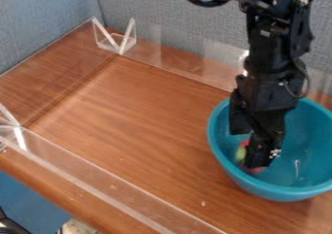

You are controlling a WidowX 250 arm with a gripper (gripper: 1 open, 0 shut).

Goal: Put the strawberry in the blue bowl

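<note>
The blue bowl (306, 183) stands at the right end of the wooden table. My black gripper (261, 156) reaches straight down into it, fingertips close to the bowl's floor. The strawberry (257, 167) shows as a small red spot with a bit of green right at the fingertips, inside the bowl. The dark fingers cover most of it. I cannot make out whether they are still closed on it or spread apart.
The brown wooden table (116, 112) is ringed by low clear plastic walls, with a clear corner bracket (115, 36) at the back left. The bowl sits near the table's right edge. Grey fabric panels stand behind.
</note>
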